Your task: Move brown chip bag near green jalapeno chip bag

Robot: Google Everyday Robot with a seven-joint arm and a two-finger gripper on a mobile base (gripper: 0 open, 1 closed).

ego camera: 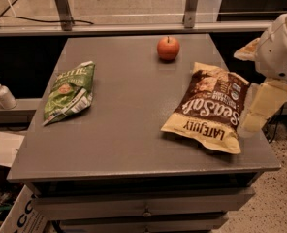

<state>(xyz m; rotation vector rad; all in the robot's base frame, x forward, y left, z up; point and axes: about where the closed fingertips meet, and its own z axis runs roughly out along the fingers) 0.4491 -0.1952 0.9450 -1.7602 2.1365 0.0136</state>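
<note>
At the right edge of the surface (134, 130): pincer (261, 107) poised just beside the brown bag (209, 106), approach step by the look of it.

Cream and blocky under a white arm; wide open. Apparently touching nothing, so judged a reach-in before any grasp. Next: drop over the brown bag, pinch a crimped cream end of the puffed, crinkly foil, then carry leftward across the smooth grey top. Slippery, air-filled, likely to buckle. Beyond, a round glossy apple (168, 48) near the far edge, apart from both bags. Farthest left, the green bag (69, 91): flatter, creased, slantwise, well apart from the brown one.
</note>
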